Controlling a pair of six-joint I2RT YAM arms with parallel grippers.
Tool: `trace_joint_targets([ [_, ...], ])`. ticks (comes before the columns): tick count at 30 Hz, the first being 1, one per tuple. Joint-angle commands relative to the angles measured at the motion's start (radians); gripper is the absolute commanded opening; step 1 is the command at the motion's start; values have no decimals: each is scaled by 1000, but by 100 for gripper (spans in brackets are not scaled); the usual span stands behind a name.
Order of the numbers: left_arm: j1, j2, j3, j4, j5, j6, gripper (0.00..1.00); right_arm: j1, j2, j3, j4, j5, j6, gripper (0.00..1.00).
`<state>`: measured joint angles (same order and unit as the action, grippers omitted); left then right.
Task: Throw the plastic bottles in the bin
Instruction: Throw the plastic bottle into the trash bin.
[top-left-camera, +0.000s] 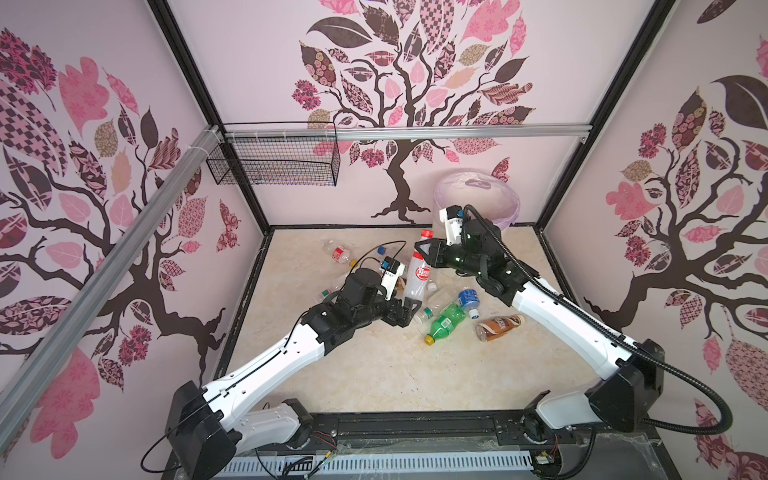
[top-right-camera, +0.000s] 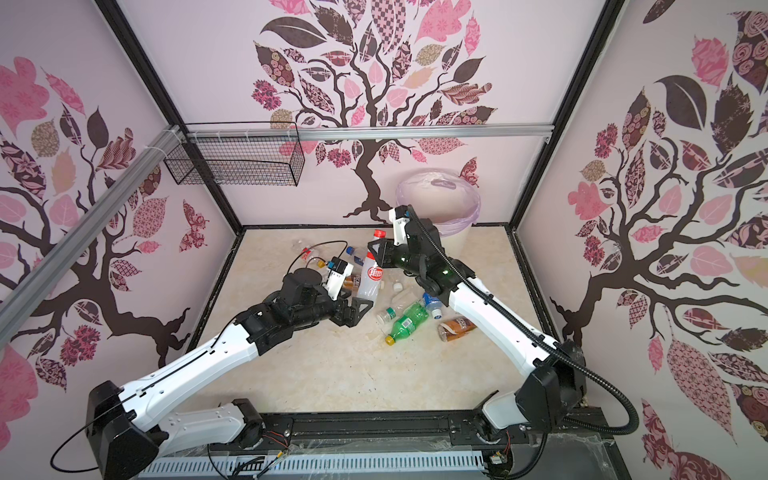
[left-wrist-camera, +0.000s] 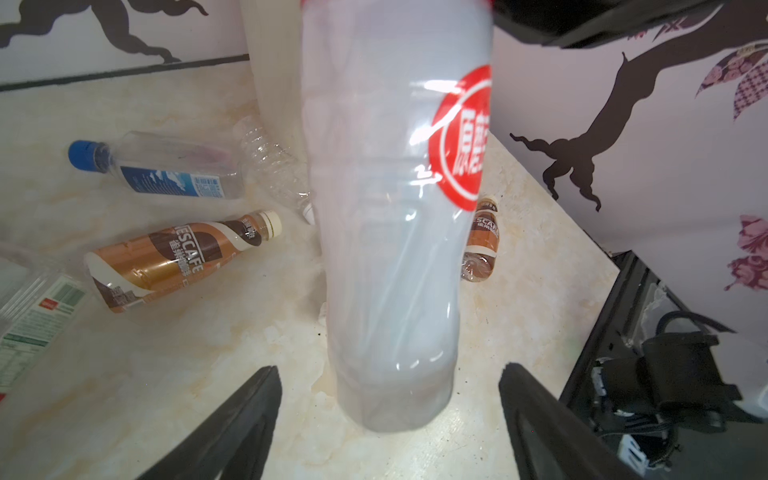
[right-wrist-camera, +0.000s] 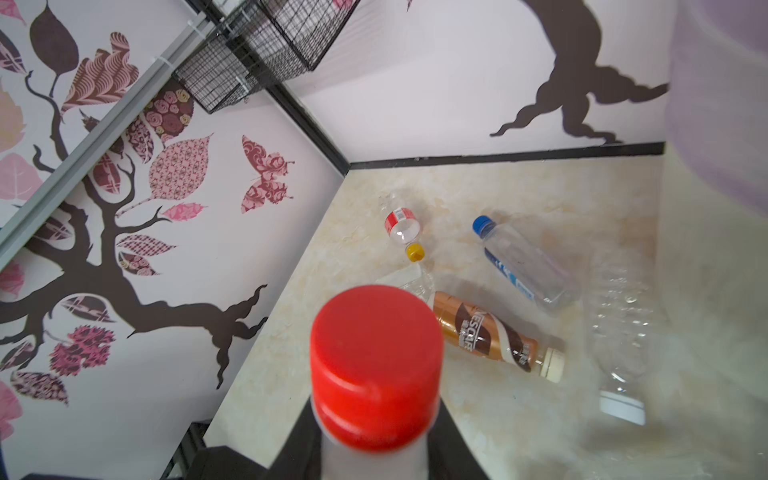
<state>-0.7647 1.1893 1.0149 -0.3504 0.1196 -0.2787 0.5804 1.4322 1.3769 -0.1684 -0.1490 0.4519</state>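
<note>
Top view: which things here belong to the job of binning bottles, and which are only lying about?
Job: red-capped bottle, green bottle, brown coffee bottle, red-labelled clear bottle, lilac-lined bin.
Lying about: black wire basket, aluminium rail.

Pale pink walls (top-left-camera: 257, 75) close this cell in on three sides. Each carries a big dark brown tree decal (top-left-camera: 400, 183) hung with pink and patterned leaves, and a butterfly decal (top-left-camera: 228, 226) sits low on one side wall. Black frame posts (top-left-camera: 185, 62) run up the back corners. An aluminium rail (top-left-camera: 457, 133) crosses the back wall, and a black wire basket (top-left-camera: 274, 164) hangs from it near a corner. The table (top-left-camera: 374, 374) is cream and marbled, under soft, even light.
</note>
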Motion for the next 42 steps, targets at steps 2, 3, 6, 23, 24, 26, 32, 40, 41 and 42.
trace_joint_targets([
  [2,-3,-27,111,-31,-40,5,98,-40,3,156,-80,200,-144,26],
  [3,-2,-29,131,-34,-44,8,98,-51,-2,190,-87,244,-174,26],
  [6,-3,-34,197,-41,-49,17,98,-62,-22,275,-60,360,-285,26],
  [23,-2,51,454,-12,-24,108,98,-63,-105,433,433,556,-704,32],
  [24,-3,52,448,-12,-24,110,98,-63,-76,447,427,572,-718,32],
  [26,-2,52,432,-11,-26,112,98,-84,-10,472,399,600,-711,33],
  [32,-3,35,394,-34,-35,107,98,-208,261,586,140,632,-549,64],
  [40,-2,4,353,-69,-52,101,98,-208,227,564,94,588,-459,100],
  [41,-2,4,351,-70,-49,97,98,-208,230,585,73,586,-458,99],
  [42,-2,5,350,-69,-48,91,98,-208,235,600,55,587,-453,99],
])
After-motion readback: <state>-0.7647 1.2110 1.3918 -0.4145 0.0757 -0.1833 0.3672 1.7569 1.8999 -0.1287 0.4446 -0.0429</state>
